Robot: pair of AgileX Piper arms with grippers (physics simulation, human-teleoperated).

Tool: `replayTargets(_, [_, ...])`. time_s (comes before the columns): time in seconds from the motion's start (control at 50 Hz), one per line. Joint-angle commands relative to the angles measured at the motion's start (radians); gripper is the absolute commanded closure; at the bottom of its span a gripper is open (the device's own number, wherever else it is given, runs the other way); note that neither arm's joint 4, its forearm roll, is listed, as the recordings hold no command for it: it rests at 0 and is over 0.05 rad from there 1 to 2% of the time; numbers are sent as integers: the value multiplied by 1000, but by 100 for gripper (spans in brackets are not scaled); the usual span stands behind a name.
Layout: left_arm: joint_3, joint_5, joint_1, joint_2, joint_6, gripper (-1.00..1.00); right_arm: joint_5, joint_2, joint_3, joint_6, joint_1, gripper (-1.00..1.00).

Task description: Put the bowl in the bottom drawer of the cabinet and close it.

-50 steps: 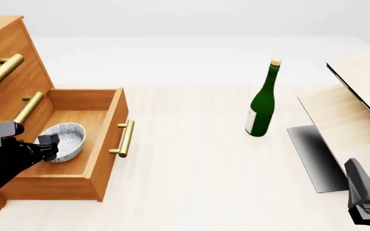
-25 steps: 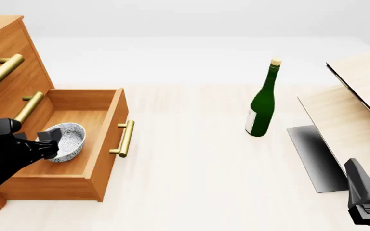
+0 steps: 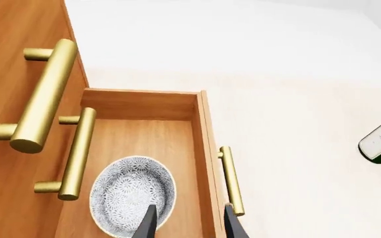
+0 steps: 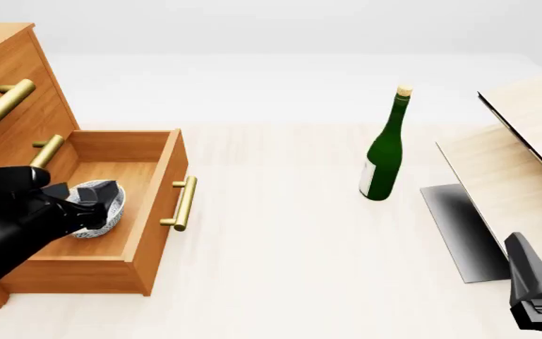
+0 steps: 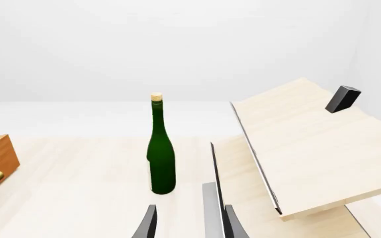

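Idling low at the near right edge, right end effector (image 4: 539,311) has its fingers parted on nothing. Left end effector (image 3: 187,225) hangs over the bowl (image 3: 133,193), fingers apart; probably let go, though contact is hard to judge. Bowl sits in the bottom drawer (image 4: 153,212), pulled out of the cabinet (image 4: 8,70). Green bottle (image 4: 384,155) stands far off on the counter (image 4: 290,233).

bowl (image 4: 97,212) in open bottom drawer (image 4: 149,212), left hand (image 4: 97,201) above
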Motion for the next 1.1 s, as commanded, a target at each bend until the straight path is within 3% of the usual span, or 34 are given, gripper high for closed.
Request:
replayTargets(0.02, [-22, 28, -95, -22, -34, -100, 0, 0, 0, 0, 0, -100])
replayTargets(0.54, [-47, 83, -242, -74, -72, -100, 0, 0, 0, 0, 0, -100])
replayTargets(1.1, [-70, 76, -417, -36, -154, -100, 0, 0, 0, 0, 0, -100])
